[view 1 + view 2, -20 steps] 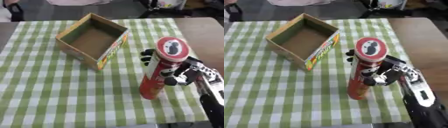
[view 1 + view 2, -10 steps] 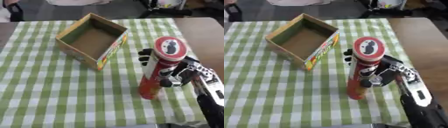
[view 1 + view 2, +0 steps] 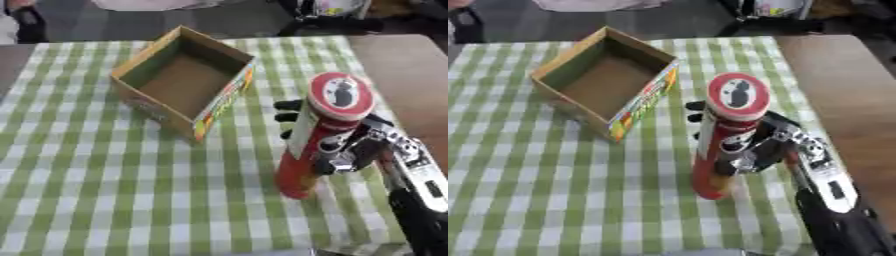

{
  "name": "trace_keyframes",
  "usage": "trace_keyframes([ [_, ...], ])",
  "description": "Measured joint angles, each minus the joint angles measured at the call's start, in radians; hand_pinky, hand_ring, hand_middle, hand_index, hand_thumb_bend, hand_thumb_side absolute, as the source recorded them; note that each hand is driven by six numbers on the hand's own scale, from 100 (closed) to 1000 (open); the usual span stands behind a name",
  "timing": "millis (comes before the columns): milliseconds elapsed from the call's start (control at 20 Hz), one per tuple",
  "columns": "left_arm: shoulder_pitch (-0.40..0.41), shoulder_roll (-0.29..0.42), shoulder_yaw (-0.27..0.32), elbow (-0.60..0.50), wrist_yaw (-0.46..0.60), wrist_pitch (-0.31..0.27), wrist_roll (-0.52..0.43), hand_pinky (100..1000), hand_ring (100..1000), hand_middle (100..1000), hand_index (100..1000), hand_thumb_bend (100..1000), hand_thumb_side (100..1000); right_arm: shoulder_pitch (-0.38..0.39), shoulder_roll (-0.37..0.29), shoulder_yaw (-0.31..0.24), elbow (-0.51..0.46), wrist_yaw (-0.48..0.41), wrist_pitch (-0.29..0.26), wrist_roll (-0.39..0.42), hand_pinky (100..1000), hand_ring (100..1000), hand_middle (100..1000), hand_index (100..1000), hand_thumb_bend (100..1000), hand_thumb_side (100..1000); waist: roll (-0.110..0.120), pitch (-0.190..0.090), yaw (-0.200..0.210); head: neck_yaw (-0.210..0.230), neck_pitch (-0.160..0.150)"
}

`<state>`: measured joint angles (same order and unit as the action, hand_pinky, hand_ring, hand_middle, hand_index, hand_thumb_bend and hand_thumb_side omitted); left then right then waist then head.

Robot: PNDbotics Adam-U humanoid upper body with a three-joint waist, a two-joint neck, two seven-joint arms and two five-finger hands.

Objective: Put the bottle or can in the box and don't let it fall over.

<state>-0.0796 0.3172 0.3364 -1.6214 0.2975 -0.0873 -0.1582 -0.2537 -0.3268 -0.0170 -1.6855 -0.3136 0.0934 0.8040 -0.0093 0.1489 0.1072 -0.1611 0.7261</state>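
Left eye: my right hand point(image 3: 350, 150) has fingers and thumb curled round the red can point(image 3: 317, 135), upright on the green check cloth point(image 3: 105, 190), near the open box point(image 3: 182, 80) but apart. Lid shows a dark figure; can't read any writing.

Right eye: same grip; box's side print is colourful but illegible.

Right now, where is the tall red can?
The red can stands upright on the checked cloth, right of the box, held by the right hand.
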Motion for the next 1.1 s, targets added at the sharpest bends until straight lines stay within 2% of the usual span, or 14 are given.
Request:
trace_keyframes([
  [350,0.0,0.0,0.0,0.0,0.0,0.001,-0.001,1000,1000,1000,793,194,774,-0.001,0.006,0.001,0.007,-0.008,0.018,-0.034,692,930,1000,779,604,100,0.0,0.0,0.002,0.0,0.0],
  [500,0.0,0.0,0.0,0.0,0.0,0.001,-0.001,1000,1000,1000,792,194,775,-0.001,0.006,0.001,0.01,-0.01,0.022,-0.062,633,883,1000,715,532,100,0.0,0.0,0.002,-0.001,0.0],
  [750,0.0,0.0,0.0,0.0,0.0,0.001,-0.002,1000,1000,1000,792,194,774,-0.003,0.007,0.003,0.011,-0.015,0.026,-0.099,588,809,1000,712,450,100,0.0,0.001,0.002,-0.001,0.0],
  [850,0.0,0.0,0.0,0.0,0.0,0.001,-0.002,1000,1000,1000,792,193,774,-0.004,0.007,0.005,0.011,-0.016,0.025,-0.11,557,755,1000,668,391,100,0.0,0.001,0.002,-0.001,0.0],
  [900,0.0,0.0,0.0,0.0,0.0,0.001,-0.002,1000,1000,1000,792,193,774,-0.005,0.007,0.005,0.012,-0.017,0.025,-0.114,516,727,1000,631,331,100,0.0,0.001,0.002,-0.001,0.0],
  [950,0.0,0.0,0.0,0.0,0.0,0.001,-0.002,1000,1000,1000,791,193,774,-0.005,0.007,0.005,0.012,-0.019,0.024,-0.119,510,724,1000,625,324,100,0.0,0.001,0.003,-0.001,0.0],
  [1000,0.0,0.0,0.0,0.0,0.0,0.001,-0.002,1000,1000,1000,791,193,774,-0.005,0.007,0.005,0.012,-0.021,0.024,-0.123,459,689,1000,585,218,100,0.0,0.001,0.003,-0.001,0.0],
  [1050,0.0,0.0,0.0,0.0,0.0,0.001,-0.002,1000,1000,1000,791,193,774,-0.005,0.007,0.006,0.012,-0.026,0.024,-0.129,416,661,1000,547,158,100,0.0,0.002,0.003,-0.001,0.0],
  [1100,0.0,0.0,0.0,0.0,0.0,0.001,-0.002,1000,1000,1000,790,192,773,-0.005,0.007,0.006,0.013,-0.033,0.025,-0.135,395,645,1000,527,164,100,0.0,0.002,0.003,-0.001,0.0],
])
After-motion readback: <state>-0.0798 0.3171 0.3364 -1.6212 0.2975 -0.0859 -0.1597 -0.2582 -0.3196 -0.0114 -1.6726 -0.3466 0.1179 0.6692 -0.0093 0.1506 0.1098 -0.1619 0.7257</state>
